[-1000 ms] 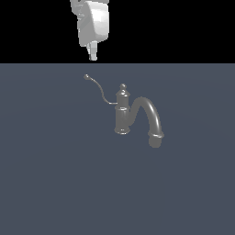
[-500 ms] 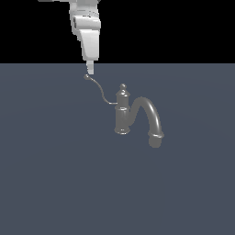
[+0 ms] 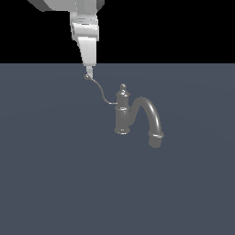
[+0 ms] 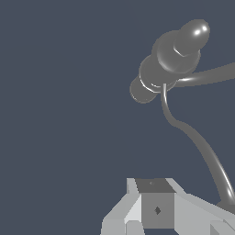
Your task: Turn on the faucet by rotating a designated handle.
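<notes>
The gripper (image 3: 89,72) hangs directly over the handle (image 3: 102,93), fingertips touching its ball tip; whether its jaws are parted cannot be told. The faucet (image 3: 123,114) stands upright.

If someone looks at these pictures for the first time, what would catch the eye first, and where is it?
First the grey faucet, standing alone near the middle of a flat dark surface, its thick arched spout bending toward the exterior view's right. Next the white tool coming down from the top, its tip at the ball end of the thin curved handle on the exterior view's left.
</notes>
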`<state>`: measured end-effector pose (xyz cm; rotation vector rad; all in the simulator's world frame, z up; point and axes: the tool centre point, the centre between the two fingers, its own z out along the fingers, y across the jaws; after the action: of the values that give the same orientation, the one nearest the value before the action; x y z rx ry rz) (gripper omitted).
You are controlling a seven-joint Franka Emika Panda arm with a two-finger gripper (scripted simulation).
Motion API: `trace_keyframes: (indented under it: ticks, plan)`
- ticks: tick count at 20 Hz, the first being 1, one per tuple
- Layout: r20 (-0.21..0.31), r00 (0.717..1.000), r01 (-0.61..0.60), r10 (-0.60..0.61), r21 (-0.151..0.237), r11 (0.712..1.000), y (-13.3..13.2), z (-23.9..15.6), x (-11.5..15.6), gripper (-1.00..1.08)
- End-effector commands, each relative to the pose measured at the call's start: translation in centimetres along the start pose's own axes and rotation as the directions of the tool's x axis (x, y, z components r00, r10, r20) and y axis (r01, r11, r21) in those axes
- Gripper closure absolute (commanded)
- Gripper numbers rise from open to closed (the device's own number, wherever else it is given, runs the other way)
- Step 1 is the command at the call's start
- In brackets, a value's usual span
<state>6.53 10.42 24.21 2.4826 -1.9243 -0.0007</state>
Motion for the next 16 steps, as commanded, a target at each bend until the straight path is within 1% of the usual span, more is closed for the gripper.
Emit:
trace_keyframes:
  ticks: [1,16]
  plan:
    - [0.000,1.000,-0.002,0.002,0.001,1.000,0.0,0.0,0.0,1.08]
    - [0.000,1.000,-0.001,0.001,0.000,1.000,4.0,0.0,0.1,1.08]
